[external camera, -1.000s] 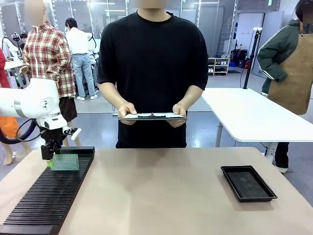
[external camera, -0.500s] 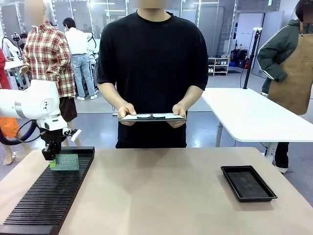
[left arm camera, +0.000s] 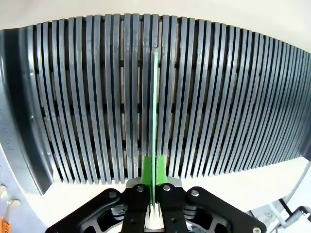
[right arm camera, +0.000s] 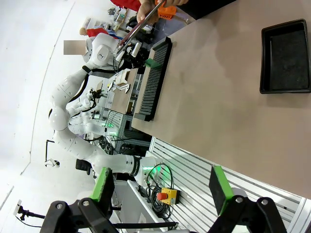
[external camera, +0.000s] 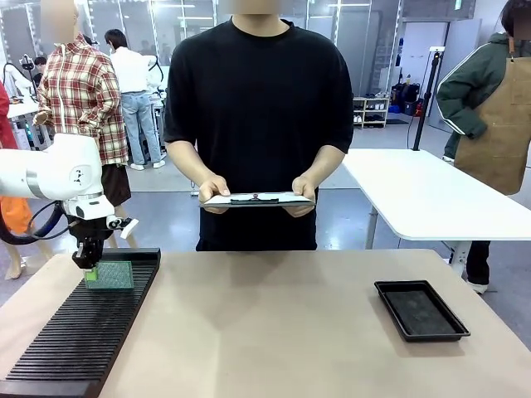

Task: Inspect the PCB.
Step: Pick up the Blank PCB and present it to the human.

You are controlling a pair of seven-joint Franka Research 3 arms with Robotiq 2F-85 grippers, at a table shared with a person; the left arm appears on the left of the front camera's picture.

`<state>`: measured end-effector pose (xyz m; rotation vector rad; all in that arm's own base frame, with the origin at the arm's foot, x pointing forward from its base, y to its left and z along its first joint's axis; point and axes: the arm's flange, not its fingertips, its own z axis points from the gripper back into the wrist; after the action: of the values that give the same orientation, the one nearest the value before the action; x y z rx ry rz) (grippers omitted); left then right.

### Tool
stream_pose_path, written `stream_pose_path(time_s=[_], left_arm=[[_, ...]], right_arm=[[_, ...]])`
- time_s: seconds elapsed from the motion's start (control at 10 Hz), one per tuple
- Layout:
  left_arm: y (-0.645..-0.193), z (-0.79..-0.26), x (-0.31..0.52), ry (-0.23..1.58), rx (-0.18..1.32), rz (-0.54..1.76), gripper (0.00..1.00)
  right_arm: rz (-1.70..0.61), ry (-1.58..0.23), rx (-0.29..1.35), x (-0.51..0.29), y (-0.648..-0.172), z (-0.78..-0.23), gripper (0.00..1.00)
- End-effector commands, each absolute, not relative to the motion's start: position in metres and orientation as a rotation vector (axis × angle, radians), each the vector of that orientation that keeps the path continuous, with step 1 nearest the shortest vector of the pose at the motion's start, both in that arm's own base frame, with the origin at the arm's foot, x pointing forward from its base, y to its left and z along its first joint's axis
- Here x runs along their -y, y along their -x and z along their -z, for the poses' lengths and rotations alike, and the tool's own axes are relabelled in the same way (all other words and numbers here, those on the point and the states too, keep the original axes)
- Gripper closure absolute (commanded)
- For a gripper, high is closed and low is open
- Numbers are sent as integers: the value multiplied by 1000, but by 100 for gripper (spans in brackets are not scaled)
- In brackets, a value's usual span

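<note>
The left claw [left arm camera: 154,167] pinches the PCB [external camera: 109,275], which stands up in the rack [external camera: 75,340]. The right claw [right arm camera: 161,187] is wide open.

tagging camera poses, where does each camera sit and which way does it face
Front view: fixed on the robot's side, facing across the table at a person holding a clipboard; the left end effector holds the PCB upright at the slotted rack.
Left wrist view: on the left wrist, looking down its own fingers at the PCB edge-on against the rack.
Right wrist view: on the right wrist, rolled sideways over the table; the open right end effector below, black tray beyond.
Shared: all three show the PCB and rack.
</note>
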<state>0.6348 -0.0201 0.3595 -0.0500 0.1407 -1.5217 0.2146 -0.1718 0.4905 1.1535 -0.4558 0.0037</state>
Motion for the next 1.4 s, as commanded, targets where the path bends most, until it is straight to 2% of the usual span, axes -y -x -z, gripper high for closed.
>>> stream_pose_path(time_s=[0.0,0.2,0.5,0.6,1.0,1.1,1.3], left_arm=[[-644,-357,14,74,-111,1501,100],[-634,-374,14,63,-55,1483,100],[-604,-438,-3,64,178,1388,100],[-597,-448,-10,128,205,1295,100],[-535,-444,-39,668,481,923,100],[-525,-432,-32,710,465,894,100],[-515,-415,-19,655,385,898,100]], right_arm=[[-18,-1162,469,172,-215,-492,0],[-18,-1162,469,172,-215,-492,0],[-18,-1162,469,172,-215,-492,0],[-18,-1162,469,172,-215,-492,0],[-18,-1162,469,172,-215,-492,0],[-18,-1162,469,172,-215,-492,0],[-18,-1162,469,172,-215,-492,0]])
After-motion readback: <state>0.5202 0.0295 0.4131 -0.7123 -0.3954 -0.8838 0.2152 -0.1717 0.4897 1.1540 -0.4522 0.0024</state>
